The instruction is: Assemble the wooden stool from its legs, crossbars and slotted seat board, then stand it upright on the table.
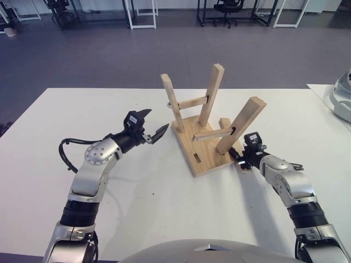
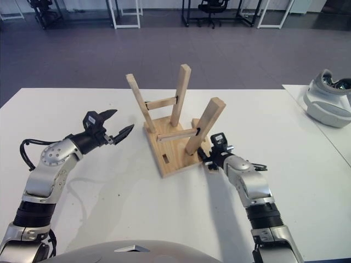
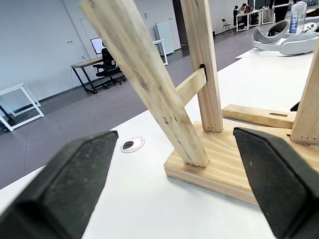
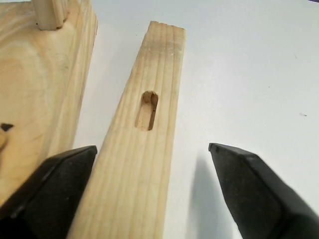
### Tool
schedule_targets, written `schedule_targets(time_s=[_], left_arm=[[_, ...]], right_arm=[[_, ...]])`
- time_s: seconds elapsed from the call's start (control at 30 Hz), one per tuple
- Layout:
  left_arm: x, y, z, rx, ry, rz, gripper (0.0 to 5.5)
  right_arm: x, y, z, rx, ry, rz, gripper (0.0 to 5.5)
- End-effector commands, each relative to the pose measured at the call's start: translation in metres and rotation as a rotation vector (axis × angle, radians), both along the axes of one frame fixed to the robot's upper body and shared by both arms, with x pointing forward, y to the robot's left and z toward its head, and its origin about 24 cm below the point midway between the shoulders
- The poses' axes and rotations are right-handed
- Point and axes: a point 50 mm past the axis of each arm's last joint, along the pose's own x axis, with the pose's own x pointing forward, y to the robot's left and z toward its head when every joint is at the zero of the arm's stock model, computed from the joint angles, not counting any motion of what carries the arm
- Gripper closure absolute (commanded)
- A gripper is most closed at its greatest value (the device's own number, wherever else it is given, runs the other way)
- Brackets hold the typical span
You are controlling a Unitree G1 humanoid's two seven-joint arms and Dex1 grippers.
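Sitting in the middle of the picture, the stool (image 1: 189, 138) is upside down on the white table (image 1: 164, 208), three legs up. The left gripper (image 1: 158, 120) hangs just left of it, fingers wide apart. At its right side, the right gripper (image 4: 149, 155) has its fingers apart, with the loose leg (image 4: 144, 79) lying between them.

Pale wooden seat board (image 1: 205, 159) flat on worktop, mid-width, nearer far edge. Three legs (image 1: 213, 93) rise from it, leaning, two joined by a crossbar, the third holding another crossbar with its far end free. Fourth leg (image 4: 144, 149) loose, lying flat just beside board's right edge, slot upward.
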Motion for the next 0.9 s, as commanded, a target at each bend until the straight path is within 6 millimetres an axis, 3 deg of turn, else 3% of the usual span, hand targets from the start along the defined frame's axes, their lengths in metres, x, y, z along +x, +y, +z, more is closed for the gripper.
schedule_targets(time_s=[0.03, 0.3, 0.4, 0.43, 0.5, 0.57, 0.6, 0.67, 0.7, 0.8, 0.9], left_arm=[[0.002, -0.002, 0.003, 0.021, -0.026, 0.0, 1.23], [0.004, -0.001, 0.005, 0.028, -0.038, 0.003, 1.23], [0.006, 0.0, 0.01, 0.021, -0.055, 0.001, 1.23], [0.007, -0.001, 0.015, 0.006, -0.07, -0.003, 1.23], [0.009, -0.006, 0.041, -0.132, -0.123, -0.029, 1.23], [0.013, -0.012, 0.082, -0.421, -0.178, -0.088, 1.23], [0.014, -0.014, 0.103, -0.581, -0.195, -0.139, 1.23], [0.021, -0.019, 0.138, -0.835, -0.198, -0.256, 1.23], [0.025, -0.023, 0.152, -0.918, -0.193, -0.305, 1.23], [0.033, -0.037, 0.178, -1.035, -0.165, -0.393, 1.23], [0.028, -0.05, 0.19, -1.043, -0.163, -0.475, 1.23]], right_arm=[[-0.012, -0.004, -0.006, -0.026, 0.069, -0.007, 1.65], [-0.008, -0.019, 0.001, -0.006, 0.097, -0.012, 3.08], [0.001, -0.031, 0.01, -0.055, 0.047, -0.002, 3.38], [0.008, -0.034, 0.02, -0.041, -0.021, -0.013, 3.38], [0.029, -0.05, 0.062, -0.042, -0.267, -0.079, 3.38], [0.043, -0.07, 0.115, -0.169, -0.547, -0.103, 3.39], [0.047, -0.069, 0.145, -0.223, -0.691, -0.056, 3.39], [0.048, -0.032, 0.2, -0.285, -0.969, 0.189, 3.39], [0.044, -0.005, 0.216, -0.301, -1.074, 0.337, 3.39], [0.025, 0.051, 0.234, -0.253, -1.247, 0.604, 3.39], [0.014, 0.078, 0.237, -0.224, -1.303, 0.732, 3.39]])
